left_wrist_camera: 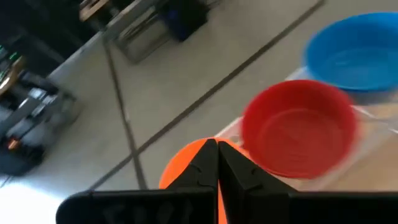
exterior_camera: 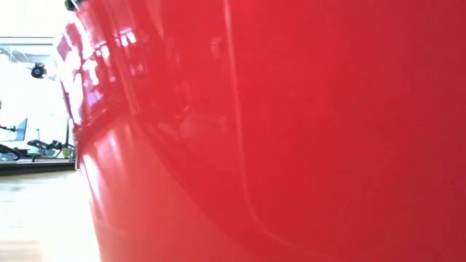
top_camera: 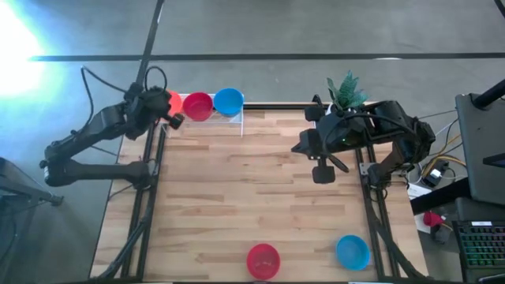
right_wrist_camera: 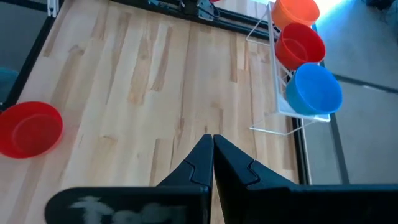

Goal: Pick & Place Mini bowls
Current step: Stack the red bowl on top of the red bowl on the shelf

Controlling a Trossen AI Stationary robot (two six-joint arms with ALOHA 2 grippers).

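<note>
Red bowl (exterior_camera: 291, 131) sits right against the low camera at the table's (top_camera: 237, 189) near edge (a blue bowl (top_camera: 353, 252) lies beside it). Orange bowl (left_wrist_camera: 186, 168), red (top_camera: 197, 106) and blue (top_camera: 228, 101) ones fill the white rack (right_wrist_camera: 273, 93). Left gripper (top_camera: 174, 121) is pressed together beside the rack; right gripper (top_camera: 322, 172), also pressed together, hovers holding nothing.

— What sits on the wooden table (top_camera: 237, 197)?
— A white wire rack (right_wrist_camera: 277, 93) at its far edge, a green plant (top_camera: 346, 91) at the far right corner.
— Beyond it?
— A keyboard (top_camera: 483, 241), cables and grey floor.
</note>
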